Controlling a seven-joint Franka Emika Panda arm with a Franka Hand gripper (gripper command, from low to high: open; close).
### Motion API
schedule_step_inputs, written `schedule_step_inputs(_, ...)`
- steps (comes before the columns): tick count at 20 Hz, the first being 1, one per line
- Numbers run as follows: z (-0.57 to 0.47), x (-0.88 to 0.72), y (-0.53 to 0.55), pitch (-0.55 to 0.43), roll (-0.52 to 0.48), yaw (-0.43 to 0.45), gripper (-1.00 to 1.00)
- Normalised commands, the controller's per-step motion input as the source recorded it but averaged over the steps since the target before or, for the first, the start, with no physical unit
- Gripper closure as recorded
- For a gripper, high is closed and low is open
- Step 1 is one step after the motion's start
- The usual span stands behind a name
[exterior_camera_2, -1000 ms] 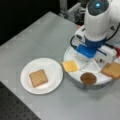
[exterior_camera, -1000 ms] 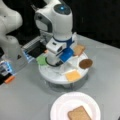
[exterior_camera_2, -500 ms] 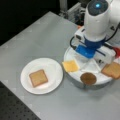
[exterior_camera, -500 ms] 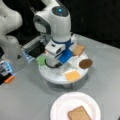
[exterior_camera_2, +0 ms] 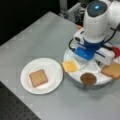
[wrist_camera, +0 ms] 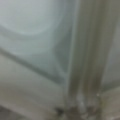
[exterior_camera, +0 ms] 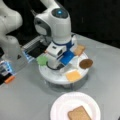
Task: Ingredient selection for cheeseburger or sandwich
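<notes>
Gripper [exterior_camera: 65,68] low over tray [exterior_camera_2: 75,77], jaw state unclear, lettuce [exterior_camera: 42,60] seen in one front view only, toast [exterior_camera_2: 38,77] flat on plate [exterior_camera_2: 53,68].

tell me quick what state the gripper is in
gripper: low over the round tray, fingers hidden; open or closed cannot be told.
</notes>
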Motion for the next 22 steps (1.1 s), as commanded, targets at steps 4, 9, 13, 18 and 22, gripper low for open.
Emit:
schedule_step_inputs(4,-0.24,-0.3,-0.23,-0.204,0.053,0.458,-1.0)
schedule_step_inputs(9,-0.27,-0.3,-0.19,-0.261,0.041,0.357,-1.0)
schedule_step_inputs(13,-0.27,-0.32,-0.2,-0.193,0.119,0.449,-1.0)
schedule_step_inputs(18,-0.2,-0.29,-0.26,-0.055,0.095,0.518,-1.0)
schedule_step_inputs(22,-0.15,-0.24,-0.32,0.005,0.104,0.599,-1.0)
